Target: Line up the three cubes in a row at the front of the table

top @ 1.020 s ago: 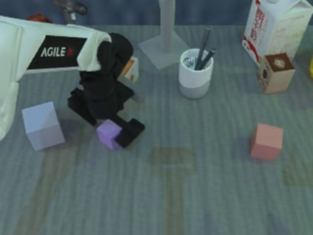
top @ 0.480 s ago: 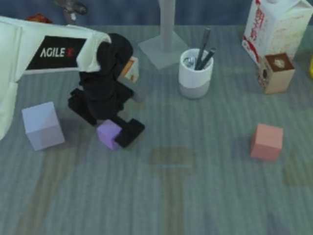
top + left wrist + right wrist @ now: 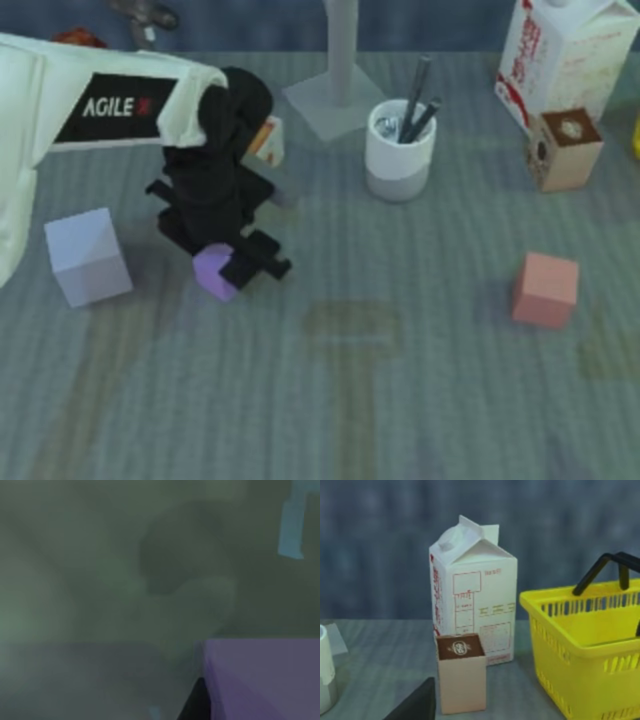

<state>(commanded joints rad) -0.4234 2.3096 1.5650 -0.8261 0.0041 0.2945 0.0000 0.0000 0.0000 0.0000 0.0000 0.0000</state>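
Toward the tabletop's (image 3: 420, 400) left edge, the left pincer (image 3: 232, 262) clamped the small lilac cube (image 3: 213, 272) by opposite flat faces; it looked light and rigid.

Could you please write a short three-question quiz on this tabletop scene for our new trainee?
1. True or false: the left gripper is closed around the lilac-purple cube.
2. Which cube lies nearest the table's right side: A the pale blue-white cube, B the salmon-pink cube, C the lilac-purple cube?
3. Fill in: the white cup holds dark ____.

Key: 1 true; 2 B; 3 pens. The right gripper is not seen from above.
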